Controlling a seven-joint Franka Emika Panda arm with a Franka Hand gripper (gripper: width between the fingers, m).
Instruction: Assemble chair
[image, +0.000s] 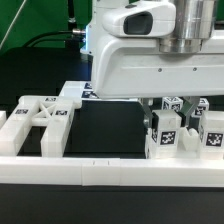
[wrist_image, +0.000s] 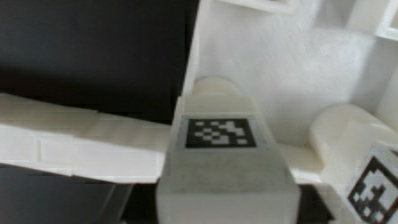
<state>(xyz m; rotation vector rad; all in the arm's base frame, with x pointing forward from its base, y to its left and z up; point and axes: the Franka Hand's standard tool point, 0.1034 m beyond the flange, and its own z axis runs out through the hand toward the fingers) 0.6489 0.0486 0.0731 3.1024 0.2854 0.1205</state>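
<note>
Plain white border rail (image: 110, 172) nearest, across the front. Behind it the chair's parts: notched blocks (image: 40, 115) at the exterior view's left, tagged posts (image: 165, 132) upright at its right. Gripper (image: 150, 110) low beside the posts; fingers half open.

Beneath the fingers (image: 148, 110) stand white plastic tagged posts (image: 163, 133); a white notched plastic block (image: 40, 115) lies well apart, toward the exterior view's left.
</note>
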